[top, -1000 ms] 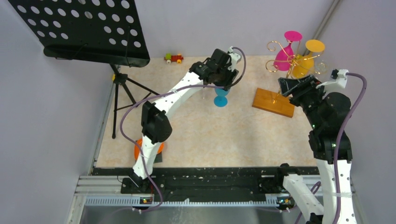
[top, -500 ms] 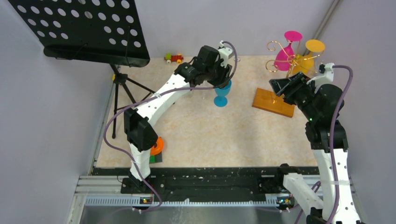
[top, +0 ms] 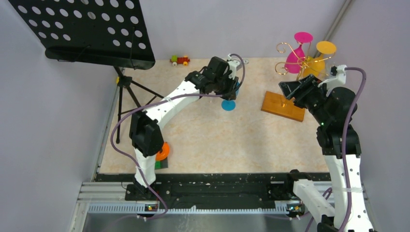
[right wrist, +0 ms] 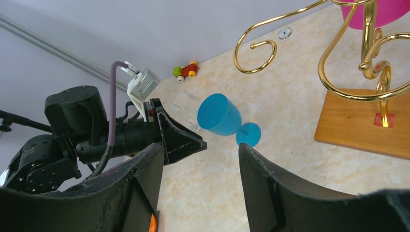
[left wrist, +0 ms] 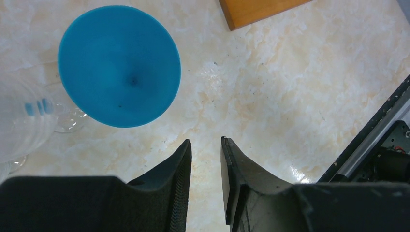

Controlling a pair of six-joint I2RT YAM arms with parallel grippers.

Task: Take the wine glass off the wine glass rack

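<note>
Top external view, from the left: the left gripper [top: 230,88] sits in the upper middle of the frame, right over the blue glass [top: 228,104], so only the glass's foot shows on the table [top: 203,140]. A second ago the bowl was in plain sight beneath the wrist. The arm has since drawn back and dipped, and it now hides the bowl. Further right, the base [top: 283,106] lies where it was, with the gold rack [top: 283,47] rising from it in the upper right. A pink glass [top: 294,60] and a yellow glass [top: 313,72] hang there, foot up.

Left wrist view: the blue bowl fills the upper left, clear of the fingers [left wrist: 181,159] at the bottom centre. The fingers have narrowed to a thin slit with nothing between them. A clear cup [left wrist: 21,121] stands just beside the glass at the left edge.

Right wrist view: the right gripper [right wrist: 199,147] is spread wide and empty. The blue glass stands free on the table at centre, left of the base, and the gold curls and the pink bowl sit in the upper right. This arm moved in toward the rack a second ago and has held that pose for the last half second.

My reading is that the blue glass is off the rack and let go, so its removal is done. The left arm seems to be retiring, and the right looks poised for one of the hanging glasses.
</note>
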